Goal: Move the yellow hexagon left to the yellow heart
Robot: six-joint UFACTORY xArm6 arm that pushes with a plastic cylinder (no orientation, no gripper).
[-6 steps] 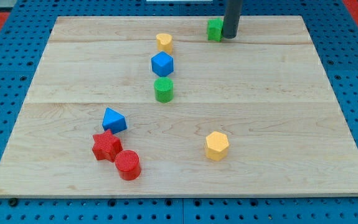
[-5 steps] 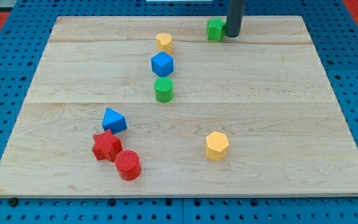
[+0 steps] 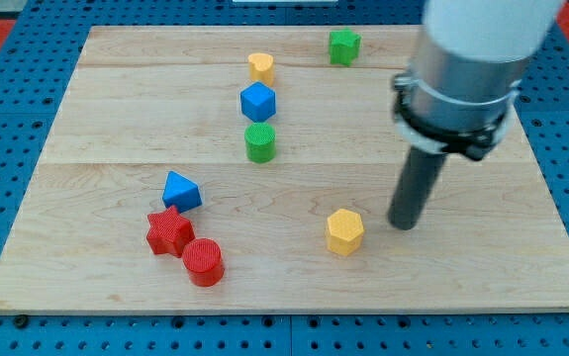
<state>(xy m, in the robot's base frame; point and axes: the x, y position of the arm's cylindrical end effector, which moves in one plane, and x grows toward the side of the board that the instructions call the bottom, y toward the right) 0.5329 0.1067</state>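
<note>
The yellow hexagon (image 3: 344,231) lies on the wooden board (image 3: 482,267) right of centre, near the view's bottom. The yellow heart (image 3: 260,66) sits near the view's top, left of centre. My tip (image 3: 402,225) rests on the board just to the right of the yellow hexagon, a small gap apart. The arm's grey and white body fills the upper right of the view.
A blue cube (image 3: 257,101) and a green cylinder (image 3: 260,142) line up below the yellow heart. A green block (image 3: 342,45) sits at the top. A blue triangle (image 3: 180,190), red star (image 3: 169,231) and red cylinder (image 3: 204,262) cluster at lower left.
My tip has moved from beside the green block at the view's top down to the right of the yellow hexagon. No block has moved.
</note>
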